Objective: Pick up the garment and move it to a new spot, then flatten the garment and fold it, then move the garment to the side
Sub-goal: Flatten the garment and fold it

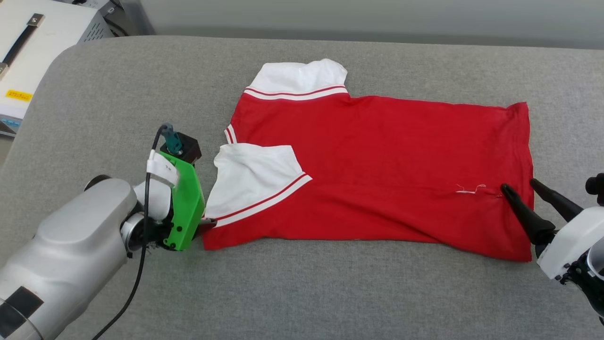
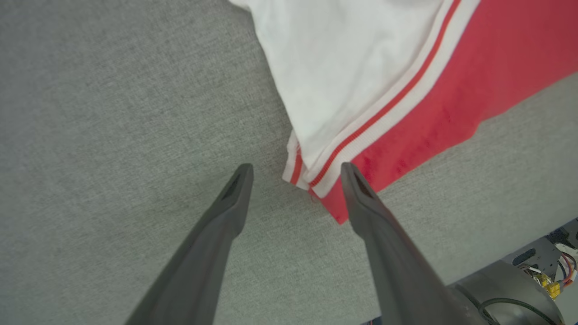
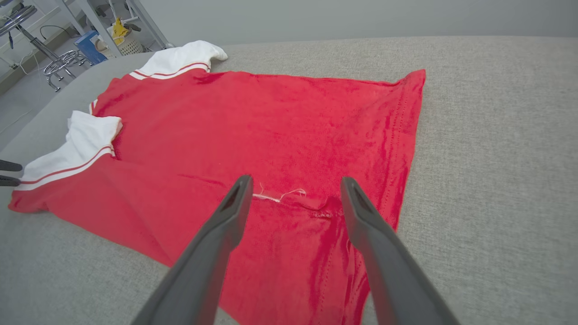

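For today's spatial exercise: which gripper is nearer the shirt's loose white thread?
Right. The right gripper is just beside the thread; the left gripper is at the garment's opposite end, by the white sleeve.

The grey surface (image 1: 330, 293) is bare all around the red shirt (image 1: 377, 156), with room to pass on every side. A white box (image 1: 42, 52) sits off its far-left corner.

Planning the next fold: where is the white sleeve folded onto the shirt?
In the head view, the sleeve lies on the garment, at its left near corner, beside the open left gripper.
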You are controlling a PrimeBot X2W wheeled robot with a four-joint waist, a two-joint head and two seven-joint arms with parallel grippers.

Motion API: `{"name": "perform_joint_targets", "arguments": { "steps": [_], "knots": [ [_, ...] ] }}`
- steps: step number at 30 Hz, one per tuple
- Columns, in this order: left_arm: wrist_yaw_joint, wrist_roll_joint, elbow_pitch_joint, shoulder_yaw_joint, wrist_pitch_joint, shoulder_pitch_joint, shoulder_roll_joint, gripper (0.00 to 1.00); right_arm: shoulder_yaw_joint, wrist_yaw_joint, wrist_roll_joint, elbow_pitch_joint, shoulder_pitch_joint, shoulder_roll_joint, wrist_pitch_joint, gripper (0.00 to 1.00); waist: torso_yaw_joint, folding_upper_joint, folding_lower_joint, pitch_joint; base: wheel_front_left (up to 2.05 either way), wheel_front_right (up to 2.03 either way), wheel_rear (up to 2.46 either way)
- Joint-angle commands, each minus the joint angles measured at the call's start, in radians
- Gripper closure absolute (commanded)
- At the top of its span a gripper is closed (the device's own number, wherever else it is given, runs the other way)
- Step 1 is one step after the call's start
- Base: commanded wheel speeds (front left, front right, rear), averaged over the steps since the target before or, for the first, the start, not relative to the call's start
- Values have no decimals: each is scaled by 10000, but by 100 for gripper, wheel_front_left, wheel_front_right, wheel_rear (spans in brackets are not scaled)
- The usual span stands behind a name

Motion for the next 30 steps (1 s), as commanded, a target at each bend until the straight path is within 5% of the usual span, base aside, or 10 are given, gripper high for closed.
{"name": "perform_joint_targets", "arguments": {
  "steps": [1,11,12,13,19,24,30],
  "knots": [
    [-26,-50,122,-117,-13,217,-140,0,-7,-7,-82,-10,22,125,60,0,-94,0,0,78,0,0,0],
    [-27,2,1080,-497,-334,834,-697,0,22,-7,-253,41,-258,239,135,0,-305,0,0,256,0,0,0],
    [-27,-32,1109,-506,-410,861,-724,83,4,-7,-292,26,-283,214,124,0,-308,0,0,252,0,0,0],
    [-27,-74,1105,-518,-502,883,-745,100,-6,-7,-340,-6,-315,172,132,0,-314,0,0,237,0,0,0],
    [-27,-210,617,-436,-1383,703,-452,100,-231,-7,-885,-393,-597,-462,589,0,-326,0,0,40,0,0,0],
    [-27,-184,-304,-399,-2145,447,138,100,-751,-7,-906,-1086,-483,-1346,3140,0,-232,0,0,-185,0,0,0],
    [-27,-178,-891,-398,-2329,346,418,100,-999,-7,-862,-1408,-56,-1525,5458,0,-135,0,0,-115,0,0,0]
  ]
}}
